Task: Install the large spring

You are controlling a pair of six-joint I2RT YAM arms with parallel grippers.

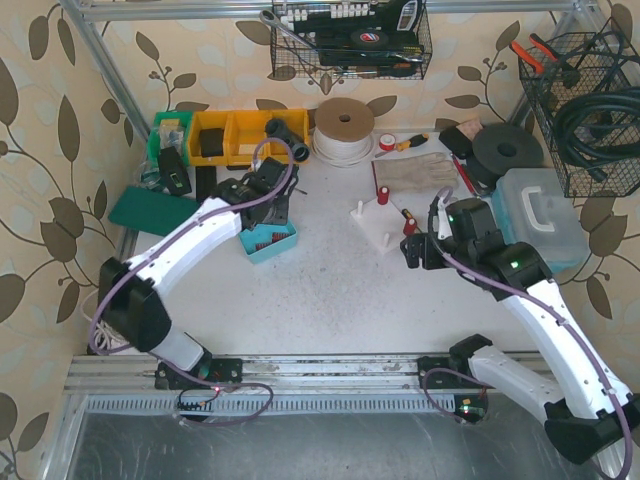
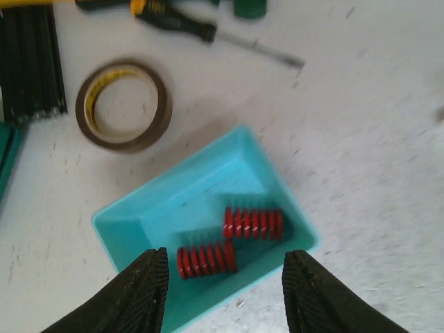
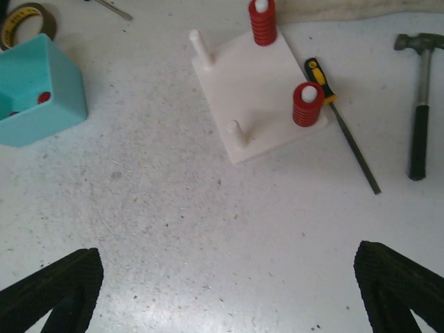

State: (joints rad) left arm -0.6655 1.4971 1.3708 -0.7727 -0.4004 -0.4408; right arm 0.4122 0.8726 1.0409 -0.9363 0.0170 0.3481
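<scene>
White speckled counter (image 1: 330, 300) sitting between leaf-patterned walls (image 1: 60, 150), tools (image 1: 405, 142) crowding far edge. Two red springs (image 2: 206, 259) lying in teal tray (image 2: 201, 187). Left end effector (image 2: 225, 262) hovering above them, jaws spread, gripping nothing. Right end effector (image 3: 227, 260) gaping wide, empty, facing white peg base (image 3: 257, 76) carrying two fitted springs (image 3: 307, 104). Open counter stretching between tray and base.

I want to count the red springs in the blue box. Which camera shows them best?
Left wrist camera: it looks down into the teal bin, both red springs plainly seen. The top camera shows them tiny; the right wrist camera only a red speck.
</scene>
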